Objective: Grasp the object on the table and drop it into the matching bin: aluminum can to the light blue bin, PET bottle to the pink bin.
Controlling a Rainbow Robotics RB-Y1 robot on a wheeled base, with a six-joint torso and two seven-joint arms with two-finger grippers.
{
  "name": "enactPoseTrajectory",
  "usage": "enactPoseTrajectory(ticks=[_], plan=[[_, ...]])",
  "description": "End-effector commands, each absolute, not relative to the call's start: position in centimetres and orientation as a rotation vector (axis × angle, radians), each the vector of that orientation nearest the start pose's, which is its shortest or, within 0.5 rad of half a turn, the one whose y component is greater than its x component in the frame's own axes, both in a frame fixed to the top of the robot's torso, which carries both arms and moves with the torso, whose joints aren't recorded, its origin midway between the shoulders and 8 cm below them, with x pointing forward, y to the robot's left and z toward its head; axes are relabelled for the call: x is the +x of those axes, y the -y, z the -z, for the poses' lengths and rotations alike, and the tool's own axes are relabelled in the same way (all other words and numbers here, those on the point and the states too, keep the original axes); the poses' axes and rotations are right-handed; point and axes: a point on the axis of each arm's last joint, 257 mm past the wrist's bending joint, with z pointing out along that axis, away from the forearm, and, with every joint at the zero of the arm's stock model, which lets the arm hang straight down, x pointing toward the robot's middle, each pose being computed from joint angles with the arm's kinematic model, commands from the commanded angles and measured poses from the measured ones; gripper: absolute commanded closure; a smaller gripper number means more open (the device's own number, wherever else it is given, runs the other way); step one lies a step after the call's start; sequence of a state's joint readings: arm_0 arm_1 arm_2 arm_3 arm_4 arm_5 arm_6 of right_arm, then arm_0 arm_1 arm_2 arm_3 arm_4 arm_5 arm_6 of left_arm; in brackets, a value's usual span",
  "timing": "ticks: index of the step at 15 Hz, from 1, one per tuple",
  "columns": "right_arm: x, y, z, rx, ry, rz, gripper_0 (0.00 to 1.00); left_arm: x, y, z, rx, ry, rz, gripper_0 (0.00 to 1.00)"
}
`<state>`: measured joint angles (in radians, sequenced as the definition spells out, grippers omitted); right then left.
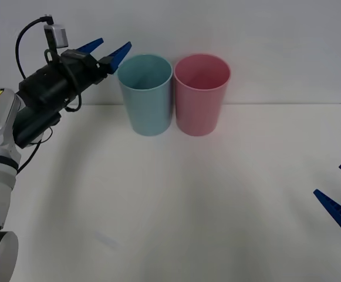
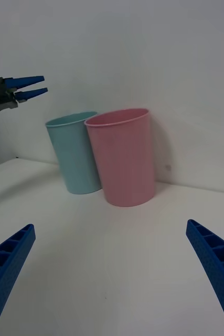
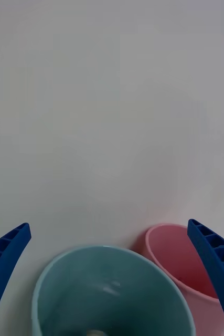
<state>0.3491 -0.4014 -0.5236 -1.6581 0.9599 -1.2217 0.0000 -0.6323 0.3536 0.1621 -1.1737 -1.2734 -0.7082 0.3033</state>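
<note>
The light blue bin and the pink bin stand upright side by side at the back of the white table. My left gripper hangs open just left of and above the light blue bin's rim, with nothing between its fingers. Its wrist view looks down into the light blue bin, with the pink bin beside it. The aluminum can's end just shows inside the light blue bin. My right gripper waits open and empty low at the table's right edge.
A plain white wall rises directly behind the two bins. Wide bare tabletop lies in front of the bins and between the arms. The left arm's black cables loop above its wrist.
</note>
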Motion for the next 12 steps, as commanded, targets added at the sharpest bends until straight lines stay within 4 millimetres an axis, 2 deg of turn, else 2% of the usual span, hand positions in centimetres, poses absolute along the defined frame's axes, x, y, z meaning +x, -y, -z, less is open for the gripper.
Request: enactPoseTrajectory(ticks=[1, 3, 10, 12], plan=[[34.2, 33.0, 16.9, -0.465, -1.441, -0.567, 0.00, 61.6, -19.5, 2.3, 0.345, -1.316, 0.658, 0.00], [34.2, 33.0, 16.9, -0.465, -1.441, -0.567, 0.00, 60.0, -21.5, 3.3, 0.352, -1.311, 0.625, 0.00], [34.2, 33.0, 16.9, -0.465, -1.441, -0.567, 0.00, 51.9, -30.0, 6.7, 0.407, -1.299, 0.496, 0.00], [34.2, 33.0, 16.9, -0.465, -1.441, -0.567, 0.00, 50.2, -32.0, 8.0, 0.440, -1.309, 0.441, 0.00]])
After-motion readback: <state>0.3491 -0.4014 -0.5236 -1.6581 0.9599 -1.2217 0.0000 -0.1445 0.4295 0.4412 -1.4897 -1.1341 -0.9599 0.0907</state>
